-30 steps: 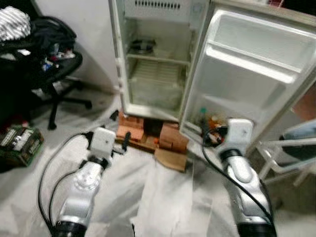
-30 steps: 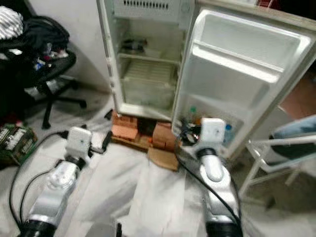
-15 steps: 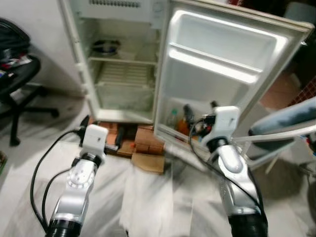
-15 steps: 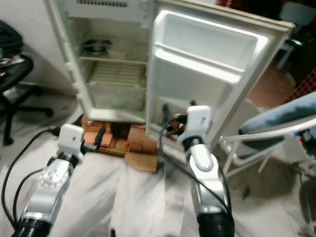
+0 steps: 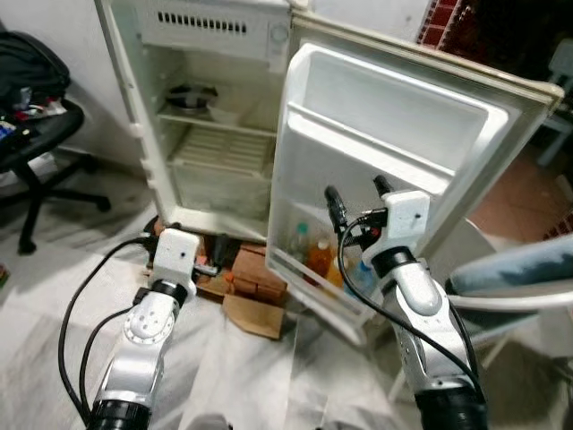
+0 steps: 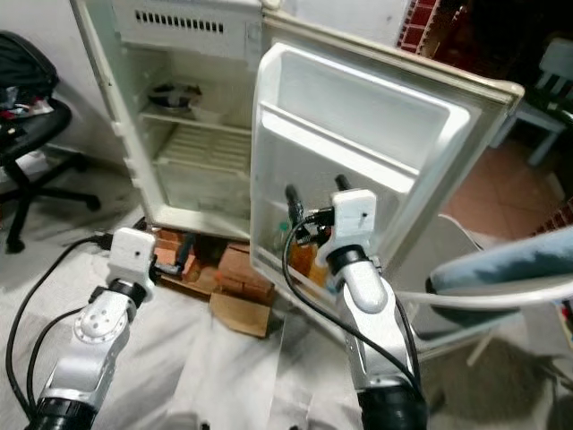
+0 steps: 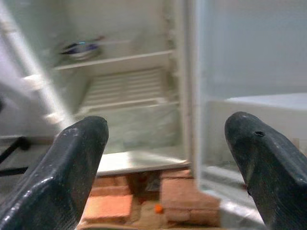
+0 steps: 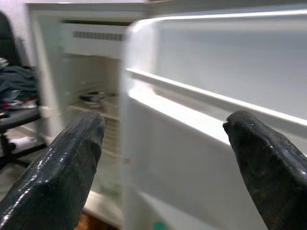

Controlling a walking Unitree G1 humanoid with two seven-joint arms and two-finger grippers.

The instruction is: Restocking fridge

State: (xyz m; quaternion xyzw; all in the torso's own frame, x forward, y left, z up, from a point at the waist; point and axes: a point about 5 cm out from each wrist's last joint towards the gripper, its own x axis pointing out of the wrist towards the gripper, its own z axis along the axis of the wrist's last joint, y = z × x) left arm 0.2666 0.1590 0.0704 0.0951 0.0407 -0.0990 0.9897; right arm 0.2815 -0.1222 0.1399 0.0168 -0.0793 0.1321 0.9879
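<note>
A small white fridge (image 5: 157, 170) stands open, its door (image 5: 403, 125) swung out to the right. A dark bowl (image 5: 190, 92) sits on the top wire shelf; the lower shelves look bare. Several bottles (image 5: 320, 260) stand in the door's bottom rack, one green-capped, one orange, one blue. My right gripper (image 5: 354, 190) is open and held up in front of the door's inner face, just above those bottles, with nothing between its fingers. Low at the left, my left gripper (image 7: 165, 158) is also open and holds nothing, pointing at the fridge's lower compartment.
Red bricks (image 5: 255, 266) prop up the fridge, and a piece of cardboard (image 5: 252, 315) lies before them. A black office chair (image 5: 36, 134) piled with clothes stands at the left. A white-framed chair with a blue seat (image 5: 515, 273) stands at the right. Pale marble tiles cover the floor.
The camera has swung right and come closer, so the door now sits mid-picture. My right gripper has risen from the door's bottom rack to above the bottles.
</note>
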